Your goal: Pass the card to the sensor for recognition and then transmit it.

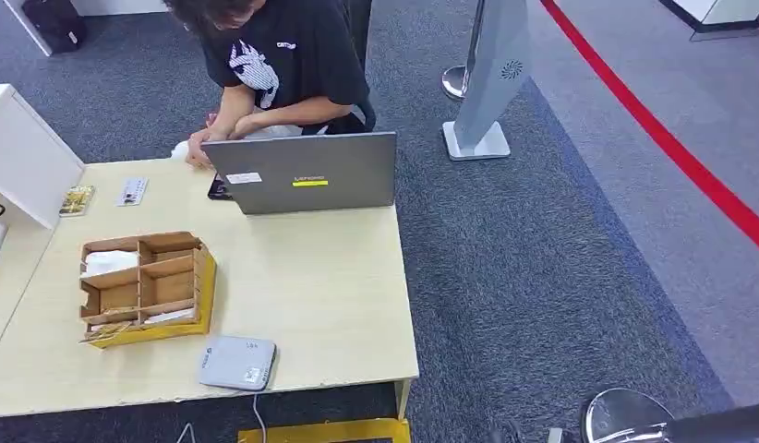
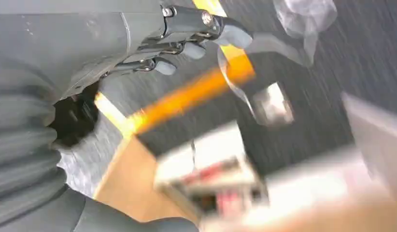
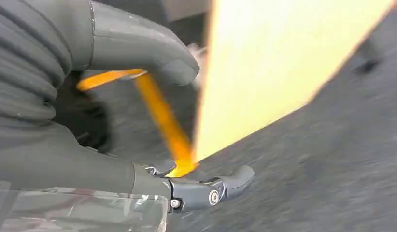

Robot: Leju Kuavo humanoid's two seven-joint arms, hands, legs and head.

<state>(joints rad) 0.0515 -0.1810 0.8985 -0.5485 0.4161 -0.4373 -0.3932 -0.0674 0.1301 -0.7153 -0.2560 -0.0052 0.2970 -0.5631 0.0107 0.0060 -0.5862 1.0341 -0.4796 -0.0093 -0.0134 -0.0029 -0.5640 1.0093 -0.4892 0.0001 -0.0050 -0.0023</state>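
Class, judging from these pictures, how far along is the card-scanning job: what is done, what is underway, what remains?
Nothing looks done yet. The grey sensor sits at the table's near edge with no card on it, and white cards rest in the wooden organizer. Both hands hang off the table: left hand, right hand, holding nothing. Picking a card, scanning and handing it over all remain.

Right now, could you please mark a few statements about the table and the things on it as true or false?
1. The laptop stands open at the table's far edge. True.
2. The grey sensor pad lies beside the laptop. False: it lies at the near edge.
3. The wooden organizer has compartments. True.
4. The left hand holds a card. False: its fingers hold nothing.
5. Nobody sits behind the laptop. False: a person leans there.
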